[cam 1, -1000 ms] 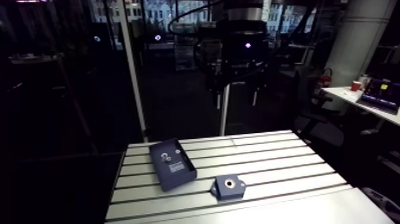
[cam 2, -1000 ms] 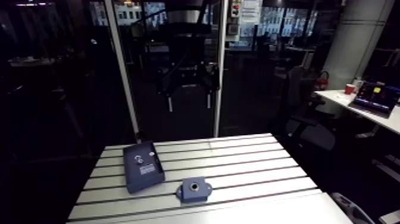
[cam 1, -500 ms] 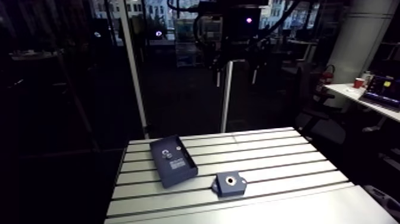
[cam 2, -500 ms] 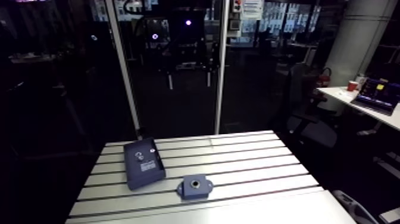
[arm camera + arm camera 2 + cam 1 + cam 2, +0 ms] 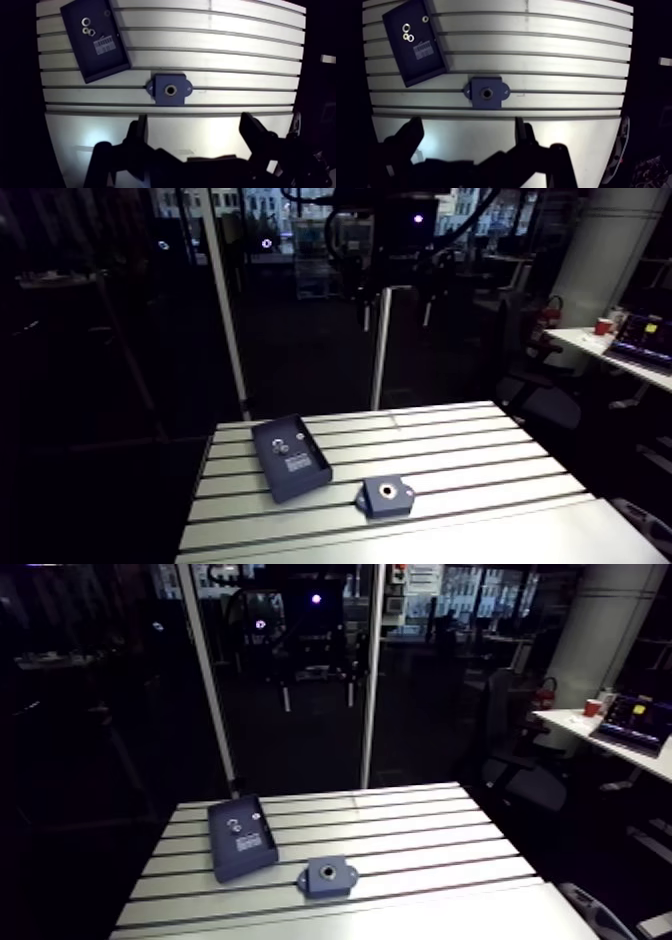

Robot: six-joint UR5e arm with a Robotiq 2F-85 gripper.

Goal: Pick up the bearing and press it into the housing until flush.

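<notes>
On the left part of the slotted table lies a flat dark blue tray, turned at an angle to the slots and spanning several of them. The wrist view shows 3 small bright rings lying close together in the tray's far end. A 4th small bright bit sits a little apart from them, near the tray's far corner. Which of these is the bearing I cannot tell, but all of them rest in the tray, well apart from the gripper. A white label sits on the tray floor just beside the rings, toward the tray's middle. To the right of the tray, nearer the table's front edge and not touching it, stands the housing. It is a blue square block with 2 small ears at its sides and a round bore facing up, and it lies flat across 1 slot. The right part of the table is bare ribbed metal. The gripper hangs high above the table. In the wrist view its 2 dark fingers stand wide apart with only table surface showing between them. The housing lies ahead of the gap between them, and the tray lies further ahead and off to one side.
</notes>
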